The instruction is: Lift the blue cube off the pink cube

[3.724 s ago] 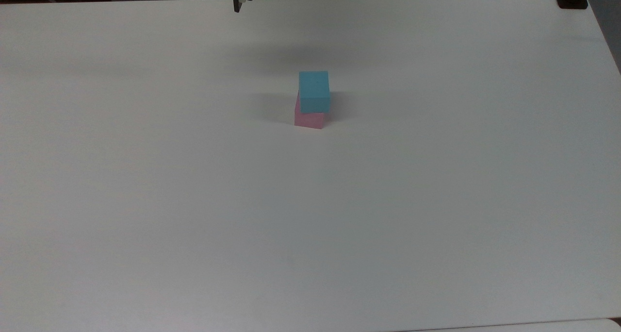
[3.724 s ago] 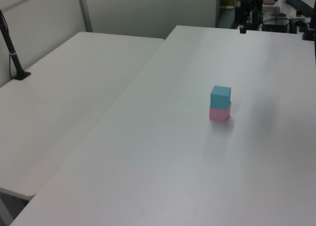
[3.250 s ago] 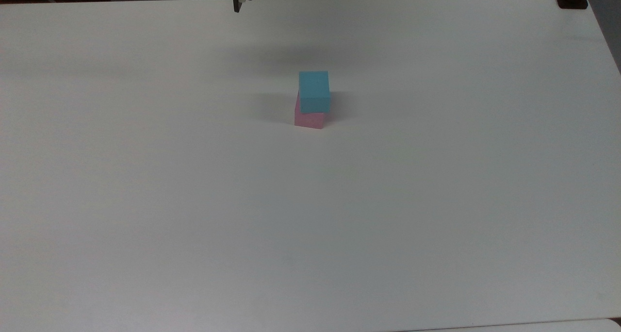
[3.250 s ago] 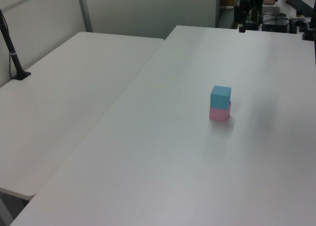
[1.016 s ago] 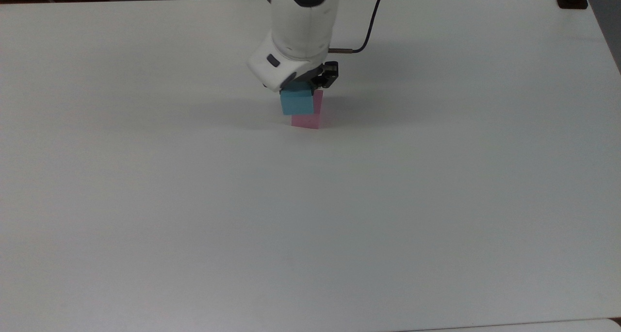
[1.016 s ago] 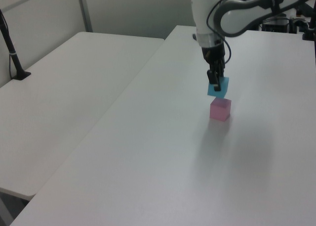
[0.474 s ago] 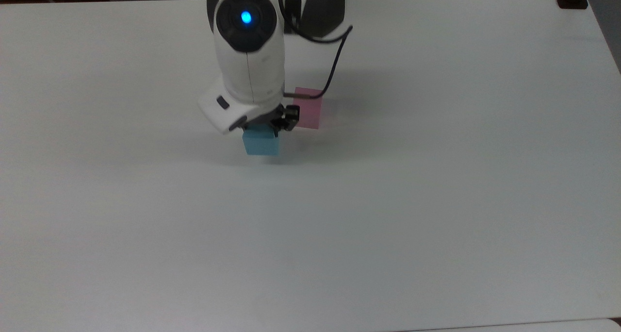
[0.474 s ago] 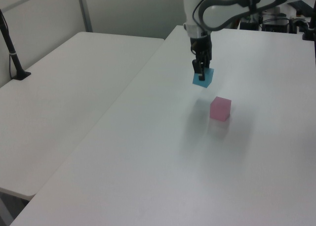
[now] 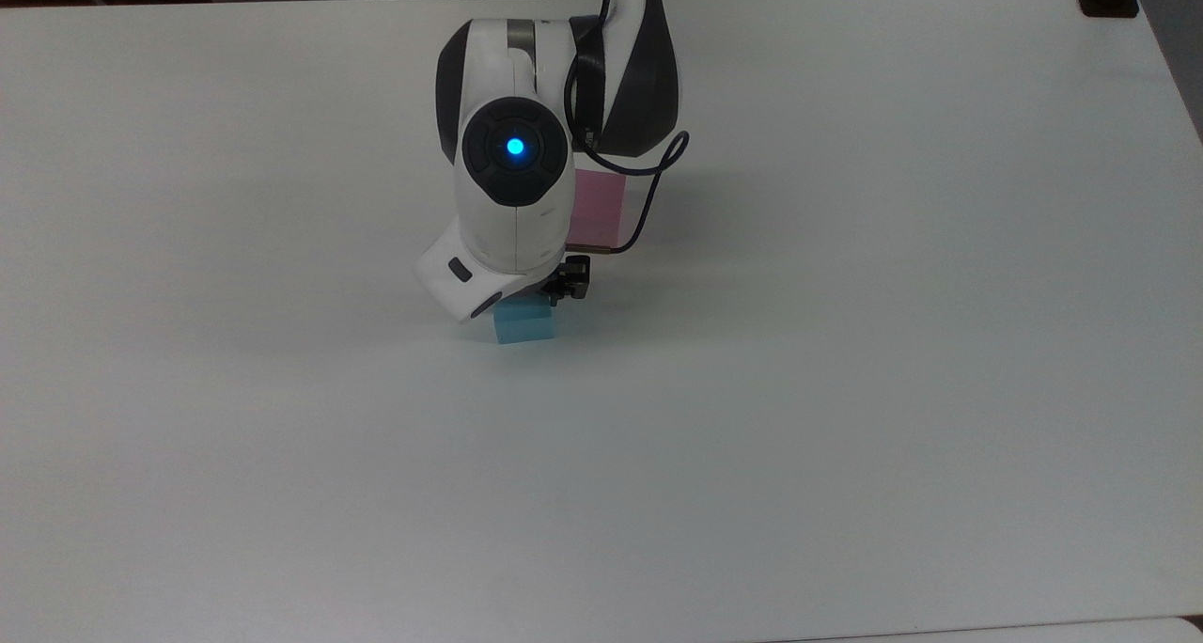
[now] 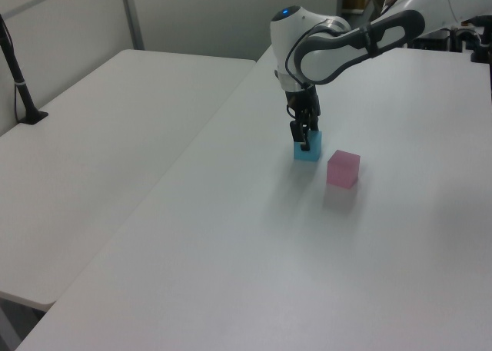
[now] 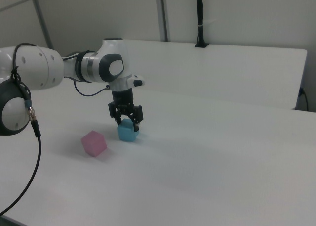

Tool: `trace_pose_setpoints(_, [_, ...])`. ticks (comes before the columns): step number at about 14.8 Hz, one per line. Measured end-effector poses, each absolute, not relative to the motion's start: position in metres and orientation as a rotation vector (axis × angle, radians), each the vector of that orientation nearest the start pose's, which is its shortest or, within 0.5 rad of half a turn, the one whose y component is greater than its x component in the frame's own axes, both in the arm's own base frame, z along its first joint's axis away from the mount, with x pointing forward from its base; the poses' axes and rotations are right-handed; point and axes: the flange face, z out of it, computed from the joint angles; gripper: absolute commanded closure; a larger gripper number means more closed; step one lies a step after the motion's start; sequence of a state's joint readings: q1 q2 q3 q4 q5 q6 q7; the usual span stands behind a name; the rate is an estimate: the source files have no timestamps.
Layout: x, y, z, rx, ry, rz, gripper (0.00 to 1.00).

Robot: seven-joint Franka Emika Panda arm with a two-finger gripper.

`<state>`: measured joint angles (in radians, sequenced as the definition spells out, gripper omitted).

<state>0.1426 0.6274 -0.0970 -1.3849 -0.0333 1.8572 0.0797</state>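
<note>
You have the blue cube (image 10: 307, 150) sitting on the white tabletop (image 10: 254, 243), apart from the pink cube (image 10: 343, 169), which stands by itself to the left view's right of it. Your arm (image 11: 74, 70) reaches in from the right view's left and bends down so the gripper (image 11: 126, 121) points straight at the tabletop above the blue cube. Its jaws straddle the cube's upper part, but you cannot tell whether they press it or have let go.
</note>
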Motion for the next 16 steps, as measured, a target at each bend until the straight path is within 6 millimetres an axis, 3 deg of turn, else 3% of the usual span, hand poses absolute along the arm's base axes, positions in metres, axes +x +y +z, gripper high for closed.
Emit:
trace_pose_setpoints(3, [0.707, 0.044, 0.348, -3.241, 0.006, 0.194, 0.0])
trace_pose_setpoints(6, [0.696, 0.045, 0.401, -3.238, 0.06, 0.175, 0.0])
trace_pose_setpoints(9, [0.661, 0.038, 0.486, -3.235, 0.135, 0.158, 0.0])
trace_pose_setpoints(11, [0.624, 0.025, 0.539, -3.226, 0.168, 0.153, 0.0])
trace_pose_setpoints(14, [0.583, 0.003, 0.575, -3.209, 0.218, 0.154, 0.0])
trace_pose_setpoints(16, [0.568, -0.002, 0.582, -3.203, 0.23, 0.149, 0.0])
